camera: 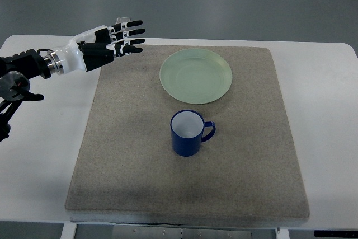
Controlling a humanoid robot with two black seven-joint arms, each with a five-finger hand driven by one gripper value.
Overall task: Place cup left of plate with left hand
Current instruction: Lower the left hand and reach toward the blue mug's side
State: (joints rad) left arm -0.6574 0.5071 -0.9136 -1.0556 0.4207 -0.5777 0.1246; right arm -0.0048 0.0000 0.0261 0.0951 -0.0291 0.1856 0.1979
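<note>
I'm looking at the blue cup (187, 132) sitting upright on the grey mat (112, 155), just in front of the green plate (196, 75), handle pointing right. It's looking rigid, light and empty, probably enamel or ceramic, so slick-walled. I'm planning to wrap the body from its left side, not the handle. Left hand (114, 42) is hovering at the mat's far-left corner, fingers spread, holding nothing.

1 cup (186, 133), 1 plate (196, 75), 1 mat (251, 160), 1 table (330, 138), 1 robot hand (114, 41).
</note>
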